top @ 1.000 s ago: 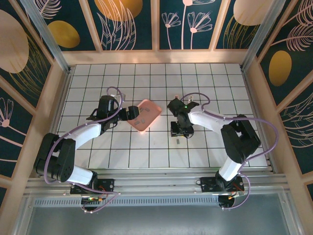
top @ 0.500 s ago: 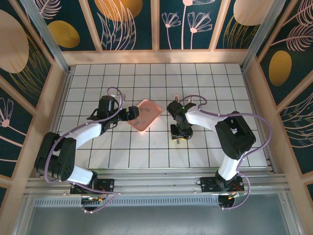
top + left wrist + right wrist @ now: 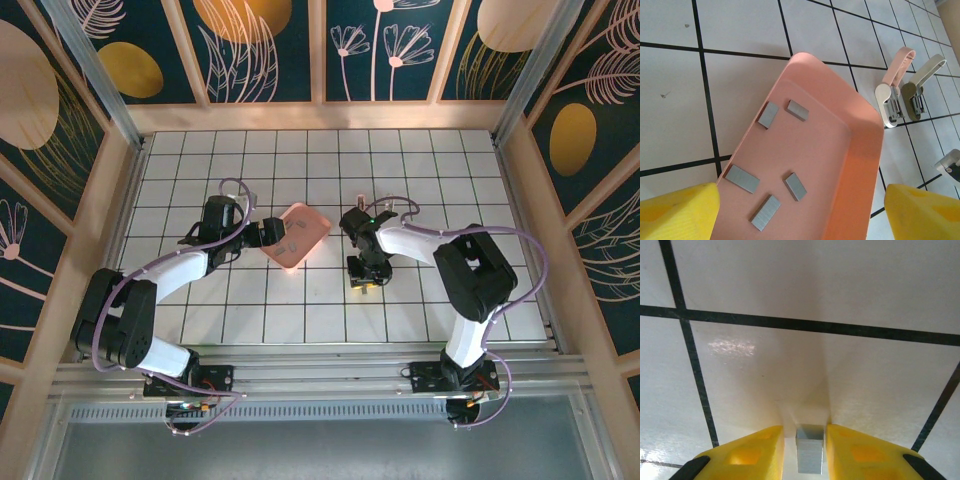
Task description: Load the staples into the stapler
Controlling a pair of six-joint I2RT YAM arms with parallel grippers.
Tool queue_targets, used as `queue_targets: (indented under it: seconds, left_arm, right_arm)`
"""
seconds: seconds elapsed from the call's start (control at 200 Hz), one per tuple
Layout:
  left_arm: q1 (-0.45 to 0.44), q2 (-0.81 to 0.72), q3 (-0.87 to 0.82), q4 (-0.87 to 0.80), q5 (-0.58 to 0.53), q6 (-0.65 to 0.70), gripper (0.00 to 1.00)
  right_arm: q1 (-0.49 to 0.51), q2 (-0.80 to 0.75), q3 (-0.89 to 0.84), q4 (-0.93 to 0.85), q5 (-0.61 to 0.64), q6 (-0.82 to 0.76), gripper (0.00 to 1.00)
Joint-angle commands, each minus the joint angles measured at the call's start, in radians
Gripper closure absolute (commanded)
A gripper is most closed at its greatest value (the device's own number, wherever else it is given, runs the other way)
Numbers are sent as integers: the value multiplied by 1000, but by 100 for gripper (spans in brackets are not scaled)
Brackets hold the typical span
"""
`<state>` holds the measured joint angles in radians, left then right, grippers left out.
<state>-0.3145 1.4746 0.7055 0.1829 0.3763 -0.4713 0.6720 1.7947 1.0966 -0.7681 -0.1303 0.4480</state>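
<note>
- One white tiled table (image 3: 200, 160) carries everything, and two arms stand at its near edge: the left arm (image 3: 170, 268) and the right arm (image 3: 470, 270).
- One pink tray (image 3: 867, 165) lies flat on the tiles, with its near end between the jaws of the left gripper (image 3: 266, 232).
- The left gripper's jaws stand wide apart and grip nothing. One of its yellow fingers (image 3: 680, 210) sits at the tray's rim, and on the other side a strip of tile shows between finger and tray.
- The right gripper (image 3: 364, 280) points down at the table, well apart from the tray. Its jaws are drawn narrow.
- Two small staplers lie just beside each other on the tiles, beyond the left jaws and past the far corner of the tray: the pink-handled stapler (image 3: 892, 95) and the pale-handled stapler (image 3: 917, 90). On both the handle is lifted up from the head.
- I count six staples, all short grey strips.
- Five staples lie loose inside the tray, ahead of the left jaws: two near the far end (image 3: 768, 114) (image 3: 797, 110) and three near the fingers (image 3: 742, 179) (image 3: 795, 186) (image 3: 765, 213). None touches another.
- The sixth staple strip (image 3: 809, 455) lies on the table between the right gripper's yellow fingers (image 3: 747, 455). It seems to touch one finger, and a thin pale slit shows at the other. I cannot tell whether it is really clamped.
</note>
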Motion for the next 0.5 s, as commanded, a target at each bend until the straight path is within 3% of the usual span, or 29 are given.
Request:
queue_targets:
  seconds: [0.0,0.496]
  left_arm:
    - [-5,11,-5,16,-8,9,15]
    - [-5,15,7,11,-7,10,15]
  right_arm:
    - [1,23,-21,8,-3,-20,73]
    - [3,-21,-65,69,30,31,82]
